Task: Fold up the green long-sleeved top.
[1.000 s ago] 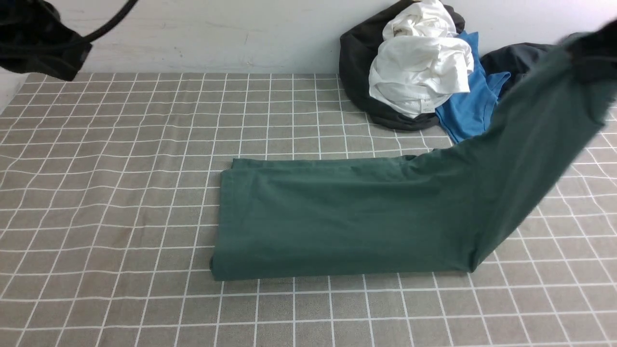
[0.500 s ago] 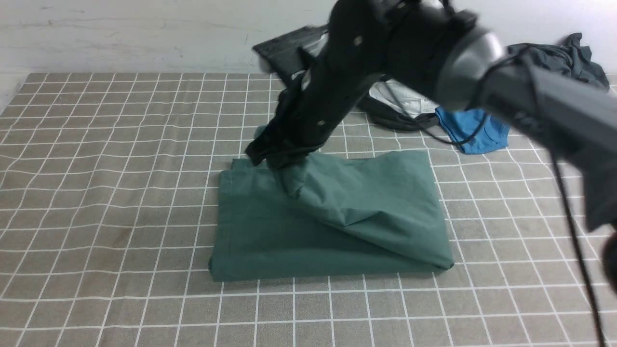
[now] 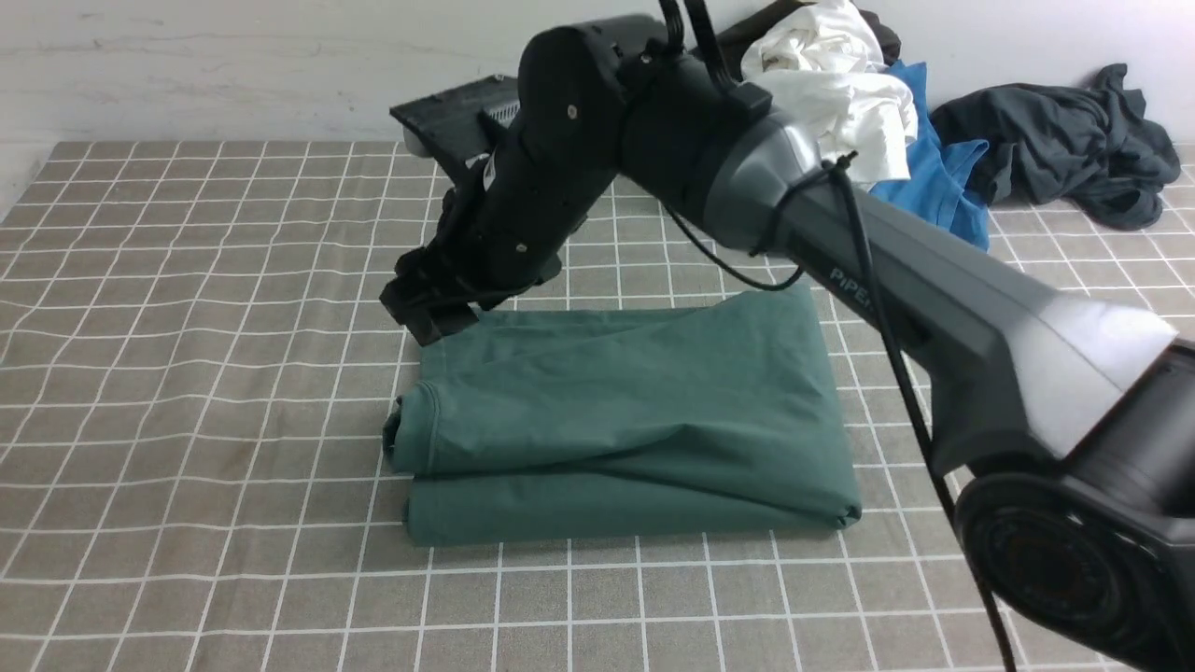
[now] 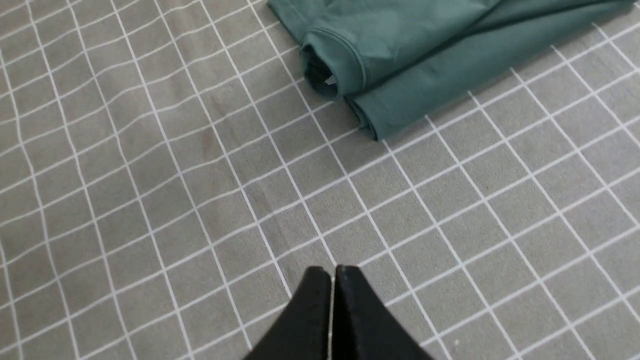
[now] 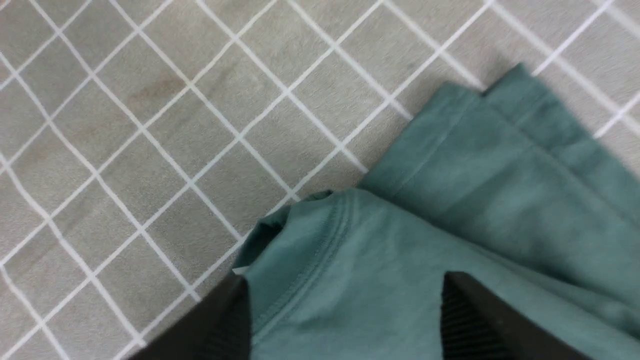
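Green long-sleeved top (image 3: 625, 411): folded on checked cloth (image 3: 187, 373).
Right gripper (image 5: 344, 280): jaws wide apart over neck edge, not touching.
Left gripper (image 4: 332, 272): closed, empty.

Gridded tablecloth (image 3: 233, 373) below a plain white wall (image 3: 280, 65).
Wall painted, faintly scuffed, evenly lit. Grey-brown cloth runs up to the wall's foot, its white lines wavy with shallow wrinkles. Heaped against the wall, right end: white garment (image 3: 822, 84), blue shirt (image 3: 934, 196), dark grey garment (image 3: 1064, 140) beside them.
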